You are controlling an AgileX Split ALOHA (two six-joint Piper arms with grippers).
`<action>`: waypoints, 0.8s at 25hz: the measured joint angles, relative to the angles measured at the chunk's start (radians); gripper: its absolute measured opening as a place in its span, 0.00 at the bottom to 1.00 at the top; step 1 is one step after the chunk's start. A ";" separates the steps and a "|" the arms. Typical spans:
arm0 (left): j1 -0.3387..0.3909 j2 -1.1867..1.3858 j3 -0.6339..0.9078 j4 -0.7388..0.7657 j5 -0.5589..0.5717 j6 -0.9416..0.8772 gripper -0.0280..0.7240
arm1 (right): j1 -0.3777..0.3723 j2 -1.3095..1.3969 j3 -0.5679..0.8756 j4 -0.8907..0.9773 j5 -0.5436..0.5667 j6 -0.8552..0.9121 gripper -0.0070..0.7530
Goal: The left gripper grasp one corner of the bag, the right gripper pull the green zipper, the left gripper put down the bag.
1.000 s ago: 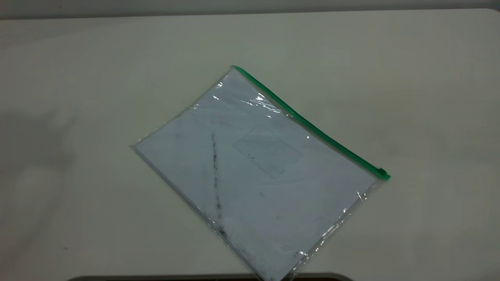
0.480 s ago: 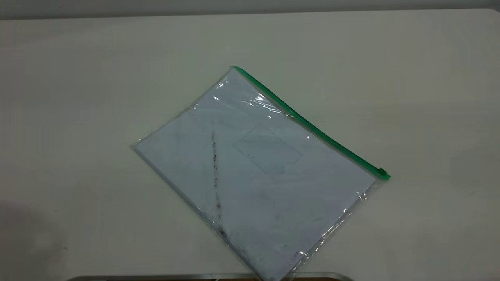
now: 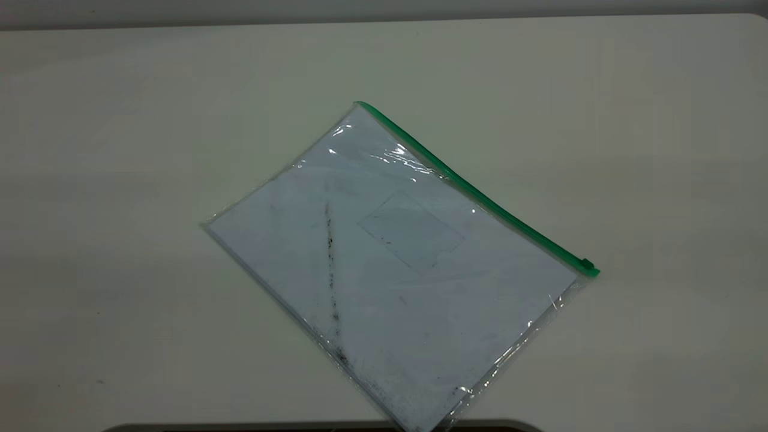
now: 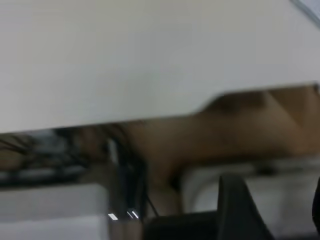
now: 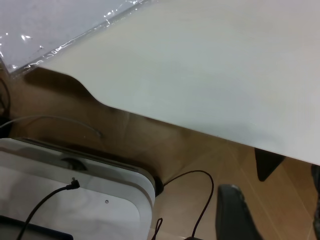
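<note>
The bag (image 3: 390,264) lies flat and slanted on the table, a clear pouch holding white paper with a dark streak. The green zipper (image 3: 480,198) runs along its far right edge, with the slider tab (image 3: 585,264) at the right end. The clear corner of the bag (image 3: 573,291) lies just below that tab. Neither gripper shows in the exterior view. The left gripper (image 4: 277,210) is open and empty, off the table's front edge. The right gripper (image 5: 275,215) is open and empty, also off the front edge; a corner of the bag (image 5: 50,25) shows far from it.
The pale table (image 3: 120,120) has a rounded notch in its front edge (image 3: 324,427), which the bag's near corner overhangs. Below the table stand a white device (image 5: 75,195) with black cables and a wooden floor (image 5: 200,160).
The bag has not moved. A faint shadow on the table's left side slid toward the front and is gone now.
</note>
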 joint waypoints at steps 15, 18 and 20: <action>0.000 -0.382 0.045 0.067 -0.030 -0.054 0.60 | -0.008 -0.035 0.000 0.003 0.000 0.000 0.57; 0.000 -0.395 0.045 0.067 -0.030 -0.054 0.60 | -0.068 -0.140 0.001 0.018 0.001 0.000 0.57; 0.000 -0.396 0.045 0.067 -0.029 -0.054 0.60 | -0.112 -0.256 0.001 0.018 0.004 0.000 0.57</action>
